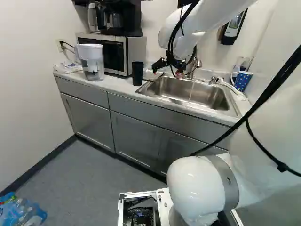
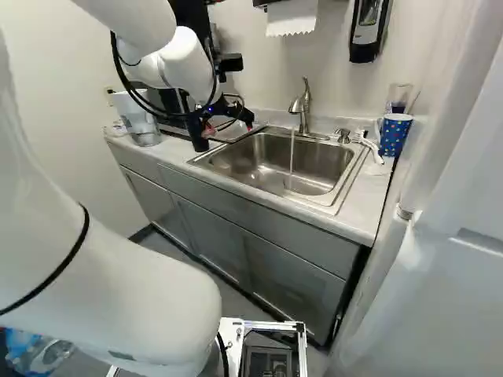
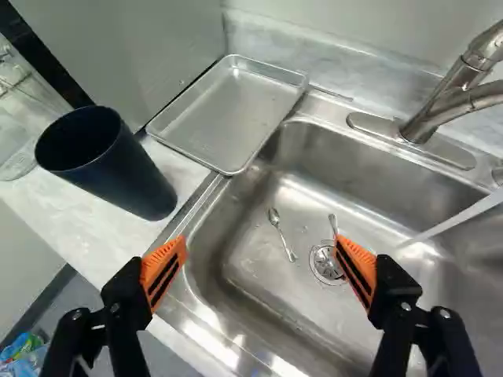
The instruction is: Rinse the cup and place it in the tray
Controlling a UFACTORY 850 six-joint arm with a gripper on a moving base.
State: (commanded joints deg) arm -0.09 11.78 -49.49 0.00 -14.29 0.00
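Observation:
My gripper hangs over the left side of the sink. In the wrist view the gripper is open, its orange-padded fingers wide apart with nothing held between them. A tall black cup stands upright on the counter left of the sink, ahead of and outside one finger; the left base view shows the same cup. Beyond the cup, a shallow metal tray lies against the wall, its edge over the sink's rim. Water runs from the faucet into the sink.
Two small spoons lie in the basin by the drain. A water pitcher and a microwave stand farther left on the counter. A blue patterned cup and a clear glass stand right of the sink. Bottles lie on the floor.

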